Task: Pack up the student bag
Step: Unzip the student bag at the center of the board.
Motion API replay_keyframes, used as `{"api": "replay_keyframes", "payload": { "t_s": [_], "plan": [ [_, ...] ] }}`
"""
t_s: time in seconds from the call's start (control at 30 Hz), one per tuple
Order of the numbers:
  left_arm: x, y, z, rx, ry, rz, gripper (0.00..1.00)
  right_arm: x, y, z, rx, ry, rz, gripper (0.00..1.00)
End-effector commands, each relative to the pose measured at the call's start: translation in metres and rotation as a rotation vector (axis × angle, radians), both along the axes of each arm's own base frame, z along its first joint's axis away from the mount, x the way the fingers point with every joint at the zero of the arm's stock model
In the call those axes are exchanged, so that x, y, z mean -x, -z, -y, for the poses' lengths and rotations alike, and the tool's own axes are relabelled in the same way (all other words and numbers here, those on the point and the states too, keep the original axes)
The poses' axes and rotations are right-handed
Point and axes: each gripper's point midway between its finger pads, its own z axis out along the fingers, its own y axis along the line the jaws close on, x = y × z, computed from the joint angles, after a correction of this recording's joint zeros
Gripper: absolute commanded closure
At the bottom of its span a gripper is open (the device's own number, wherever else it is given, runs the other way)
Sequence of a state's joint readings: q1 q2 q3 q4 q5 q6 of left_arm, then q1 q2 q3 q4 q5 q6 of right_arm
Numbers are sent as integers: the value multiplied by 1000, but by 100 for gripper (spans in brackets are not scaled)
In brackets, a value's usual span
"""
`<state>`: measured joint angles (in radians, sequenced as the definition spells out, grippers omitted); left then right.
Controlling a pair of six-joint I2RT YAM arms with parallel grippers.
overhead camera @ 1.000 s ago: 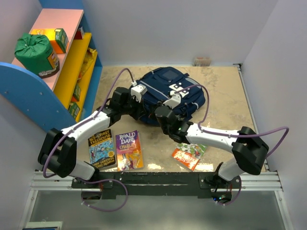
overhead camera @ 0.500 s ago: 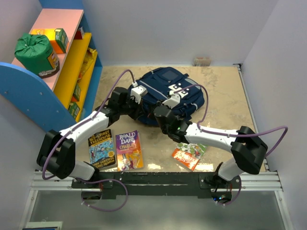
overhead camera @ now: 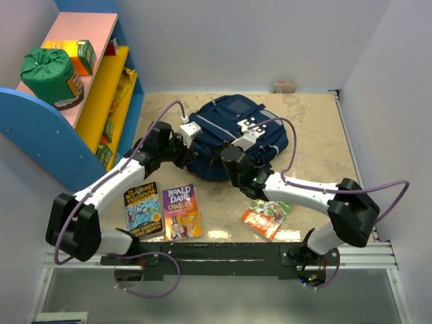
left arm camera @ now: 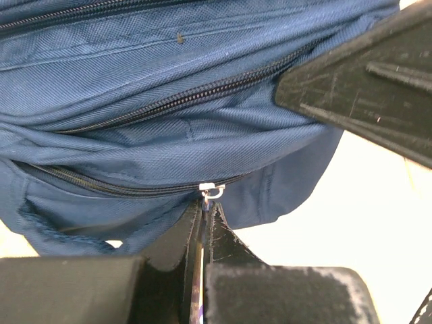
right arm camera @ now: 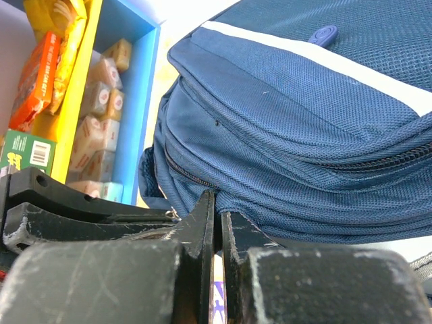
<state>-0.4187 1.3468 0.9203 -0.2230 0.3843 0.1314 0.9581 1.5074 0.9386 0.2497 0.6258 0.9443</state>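
Since the bag [overhead camera: 223, 138] lies apparently zipped on the table [overhead camera: 317, 135], its zip pull [left arm camera: 210, 191] is pinched in the closed left claw [left arm camera: 204, 208], seemingly for unzipping. The right claw [right arm camera: 217, 204] is pressed shut against the bag's lower edge, probably to steady it; whether anything is gripped cannot be told.

Student bag [overhead camera: 226, 128] behind books [overhead camera: 181, 211] (shelf [overhead camera: 101, 88] at left)

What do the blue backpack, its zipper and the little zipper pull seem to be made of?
The student bag looks like woven synthetic fabric, perhaps nylon or polyester: a fine matte weave with stitched seams. Its zipper has dark teeth, probably plastic coil, though hard to tell. The zipper pull shines silvery, likely metal.
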Motion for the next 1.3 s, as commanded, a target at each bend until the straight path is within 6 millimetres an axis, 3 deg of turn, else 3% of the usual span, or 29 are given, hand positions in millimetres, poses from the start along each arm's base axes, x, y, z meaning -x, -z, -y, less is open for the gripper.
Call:
{"api": "replay_keyframes", "payload": {
  "t_s": [0.0,0.27,0.6,0.7,0.73,0.87,0.97,1.03,1.07,1.13,1.17,1.27],
  "plan": [
    [-16,-26,-11,-20,-3,113,100,-1,-43,12,-88,13,75,100],
    [-35,-3,-37,-88,-47,69,100,4,-70,46,-101,28,120,100],
    [-72,2,-71,-135,-132,56,100,19,-69,75,-71,-58,156,100],
    [-79,14,-83,-164,-173,35,100,17,-69,85,-56,-91,170,100],
    [-82,21,-89,-174,-201,20,100,8,-72,99,-50,-66,177,100],
    [-93,39,-124,-164,-317,-61,100,-6,-67,119,-16,-89,168,100],
    [-98,45,-141,-130,-373,-94,100,-16,-64,117,28,-134,174,100],
    [-99,49,-145,-108,-387,-120,100,-20,-64,106,47,-199,189,100],
    [-98,51,-143,-91,-377,-131,100,-26,-52,98,62,-224,167,100],
    [-94,54,-140,-81,-357,-147,100,-31,-59,82,60,-291,185,100],
    [-90,56,-135,-63,-338,-159,100,-38,-51,76,68,-304,170,100],
    [-83,52,-126,-21,-297,-167,97,-46,-68,63,47,-341,206,100]
  ]
}}
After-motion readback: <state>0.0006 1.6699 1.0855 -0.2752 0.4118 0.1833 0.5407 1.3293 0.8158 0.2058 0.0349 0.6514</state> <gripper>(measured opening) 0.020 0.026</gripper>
